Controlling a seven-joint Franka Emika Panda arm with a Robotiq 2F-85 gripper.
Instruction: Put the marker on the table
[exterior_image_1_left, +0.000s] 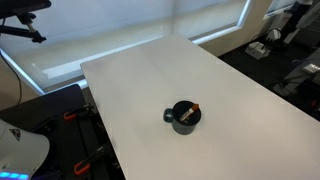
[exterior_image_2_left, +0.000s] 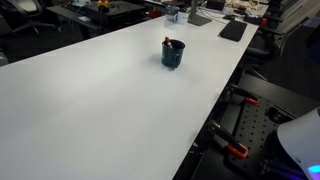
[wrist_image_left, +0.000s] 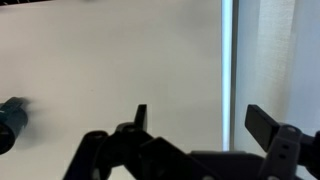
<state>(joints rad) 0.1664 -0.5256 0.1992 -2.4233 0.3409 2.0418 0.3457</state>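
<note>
In an exterior view the white table (exterior_image_1_left: 230, 90) fills most of the picture. A dark round mug (exterior_image_1_left: 184, 118) stands upright near its middle, handle out to one side. The marker (exterior_image_1_left: 194, 109) is in the mug, leaning against the rim with its red-orange end poking just above it. It is not lying on the tabletop. Pale window blinds (exterior_image_1_left: 130, 30) hang behind the far edge.

In an exterior view from a high angle along the table (exterior_image_2_left: 90, 100), the mug (exterior_image_2_left: 173, 54) stands toward the far end, well in from the edges. The marker (exterior_image_2_left: 169, 43) rises out of it, its reddish tip showing above the rim. Orange-handled clamps (exterior_image_2_left: 235, 150) sit below the table's near edge.

In the wrist view the gripper (wrist_image_left: 200, 125) comes up from the bottom of the picture, above the bare table (wrist_image_left: 100, 60). Its dark fingers (wrist_image_left: 265, 125) are spread wide apart with nothing between them, so it is released and holds nothing. The mug (wrist_image_left: 10, 122) shows only as a dark shape cut off by the left border, well apart from the gripper and off to the side of it. The marker itself cannot be made out here. The table's edge runs as a straight line between the fingers.
</note>
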